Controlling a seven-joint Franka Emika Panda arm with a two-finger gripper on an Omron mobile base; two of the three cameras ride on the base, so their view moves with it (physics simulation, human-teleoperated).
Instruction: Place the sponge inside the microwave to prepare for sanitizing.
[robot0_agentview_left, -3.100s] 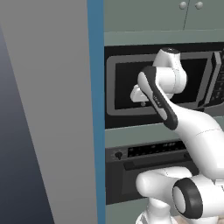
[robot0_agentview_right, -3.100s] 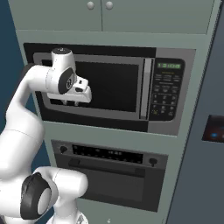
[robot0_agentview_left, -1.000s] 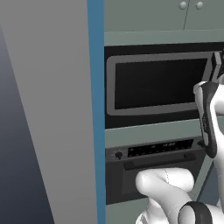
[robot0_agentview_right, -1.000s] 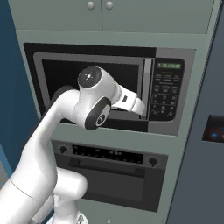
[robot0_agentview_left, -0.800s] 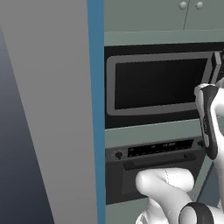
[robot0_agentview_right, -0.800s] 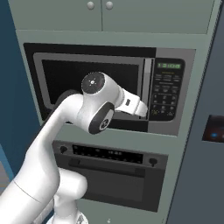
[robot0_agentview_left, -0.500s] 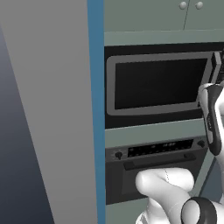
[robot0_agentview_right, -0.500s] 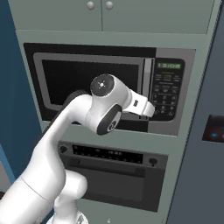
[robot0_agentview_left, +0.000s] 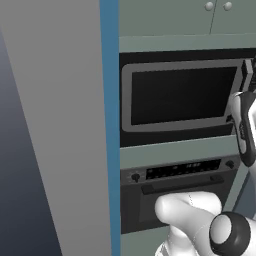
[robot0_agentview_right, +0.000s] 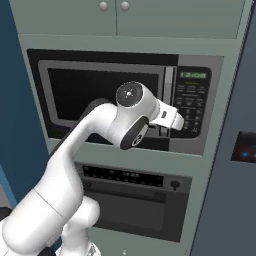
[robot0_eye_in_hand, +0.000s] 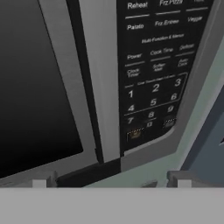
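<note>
Both jaws wide apart, empty, facing microwave (robot0_eye_in_hand: 131, 109) keypad.

We see a built-in oven (robot0_agentview_right: 135, 192) with a dark front, a long handle and a knob (robot0_agentview_right: 174, 185) at its 3 o'clock end. At 12 o'clock, two pale green cabinet doors (robot0_agentview_right: 120, 15) carry round knobs (robot0_agentview_right: 103, 6). A blue panel (robot0_agentview_left: 109, 125) edges the grey wall (robot0_agentview_left: 55, 125) at 9 o'clock.
</note>
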